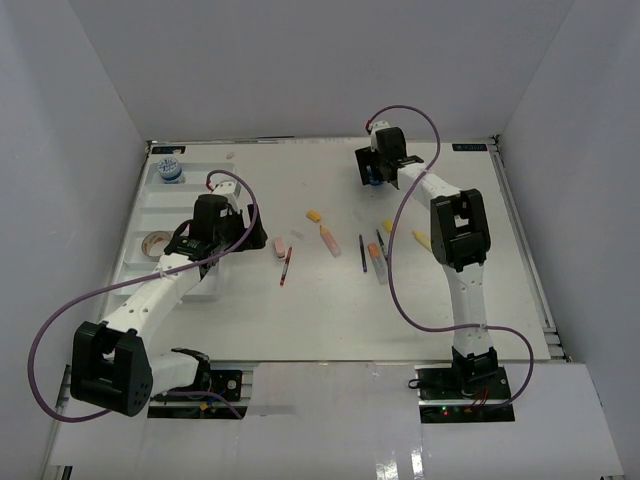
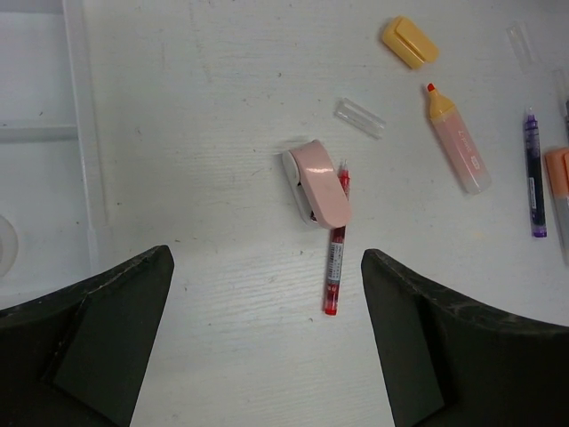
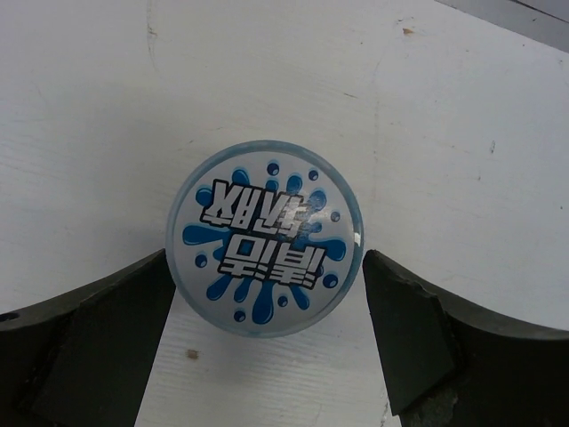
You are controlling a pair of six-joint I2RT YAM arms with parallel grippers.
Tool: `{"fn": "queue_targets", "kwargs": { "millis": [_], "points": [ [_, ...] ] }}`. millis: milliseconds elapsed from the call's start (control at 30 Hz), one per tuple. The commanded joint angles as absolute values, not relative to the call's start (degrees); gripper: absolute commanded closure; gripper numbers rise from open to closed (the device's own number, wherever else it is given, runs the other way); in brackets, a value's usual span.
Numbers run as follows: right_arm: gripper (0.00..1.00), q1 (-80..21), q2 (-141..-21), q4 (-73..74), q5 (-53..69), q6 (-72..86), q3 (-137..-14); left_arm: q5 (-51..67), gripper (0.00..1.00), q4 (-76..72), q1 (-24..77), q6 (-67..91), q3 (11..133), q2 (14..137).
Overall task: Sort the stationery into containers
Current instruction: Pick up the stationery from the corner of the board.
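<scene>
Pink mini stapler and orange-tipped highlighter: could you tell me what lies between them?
A small clear cap lies between the mini stapler and the highlighter, shown in the left wrist view.

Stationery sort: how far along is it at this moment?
Done: one blue-white tub and a tape roll sit in the tray. In hand: the right hand stands open around the second tub, not yet closed; the left hand hangs open over the pink mini stapler and red pen. Left: those, plus the orange marker, yellow cap and purple pen on the table.

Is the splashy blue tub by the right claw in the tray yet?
Out. The tub sits on the white table, far from the tray.
</scene>
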State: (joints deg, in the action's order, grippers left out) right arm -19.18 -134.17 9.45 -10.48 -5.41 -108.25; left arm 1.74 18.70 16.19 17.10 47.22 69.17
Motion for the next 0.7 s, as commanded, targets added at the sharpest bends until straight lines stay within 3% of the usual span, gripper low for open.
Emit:
{"fn": "queue_targets", "kwargs": {
  "millis": [0,333,500,533,567,667],
  "points": [
    [0.1,-18.6,-135.5,6.1,-9.6,-6.8,-111.3,0.9,0.02,17.4,16.1,16.2,46.8,69.0],
    [0.01,-17.8,-137.5,4.0,-5.8,-6.9,-113.1,0.8,0.02,17.6,16.1,15.9,46.8,69.9],
    [0.29,-17.8,-136.5,1.8,-5.3,-7.9,-111.7,0.8,0.02,17.6,16.1,15.9,46.8,70.0],
    [0.4,-17.9,-136.4,1.8,-5.2,-8.1,-111.7,0.9,0.02,17.6,16.1,15.9,46.8,70.0],
    [0.46,-17.8,-136.1,1.7,-5.2,-8.3,-111.5,0.8,0.02,17.5,16.1,15.9,46.8,70.0],
    [0.49,-18.1,-133.6,1.0,-4.4,-8.8,-108.9,0.9,0.02,17.8,16.1,15.6,46.8,69.8]
  ]
}}
